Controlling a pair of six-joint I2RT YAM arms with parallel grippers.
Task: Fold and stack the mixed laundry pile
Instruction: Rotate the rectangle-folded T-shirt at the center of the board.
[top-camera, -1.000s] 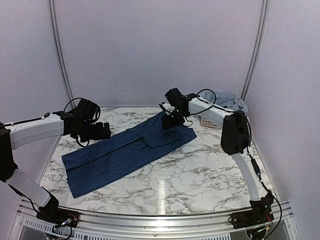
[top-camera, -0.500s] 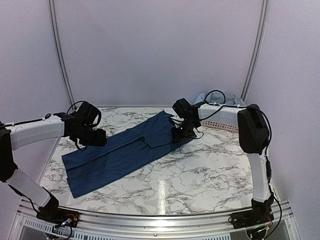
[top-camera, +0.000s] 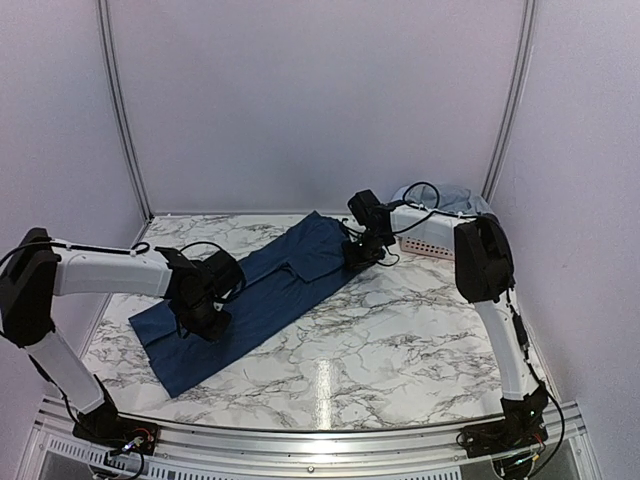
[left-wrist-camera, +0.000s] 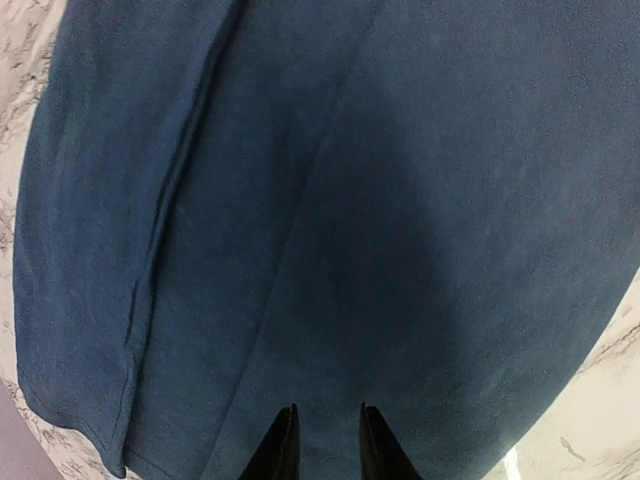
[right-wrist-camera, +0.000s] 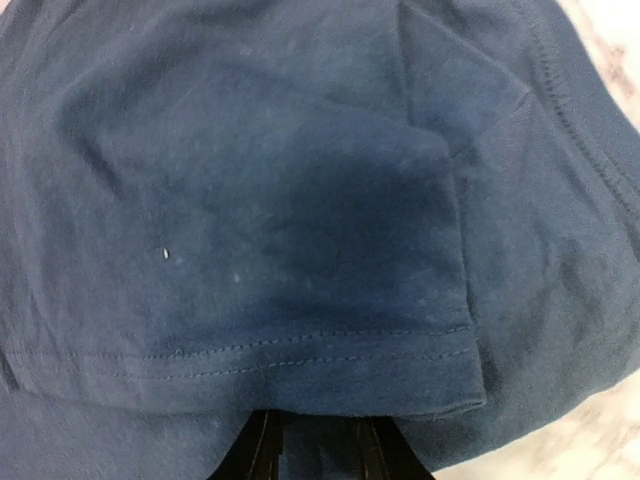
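Note:
A dark navy shirt (top-camera: 270, 290) lies spread in a long band from the front left to the back centre of the marble table (top-camera: 400, 330). My left gripper (top-camera: 203, 318) presses down on its near left part. In the left wrist view its jaws (left-wrist-camera: 327, 412) stand nearly together with navy cloth (left-wrist-camera: 400, 200) between them. My right gripper (top-camera: 358, 252) is at the shirt's far right end. Its fingertips (right-wrist-camera: 318, 420) are tucked under the stitched sleeve hem (right-wrist-camera: 300, 350), still part open. The rest of the laundry pile (top-camera: 445, 197), light-blue pieces, sits in the basket.
The pink perforated basket (top-camera: 432, 243) stands at the back right corner, just behind my right arm. Pale walls with metal rails close in the table on the left, back and right. Bare marble lies at the front and right of the shirt.
My left gripper has moved from the shirt's left edge forward onto the cloth and its jaws have narrowed. The right gripper has narrowed at the sleeve, and the shirt's ends have shifted slightly.

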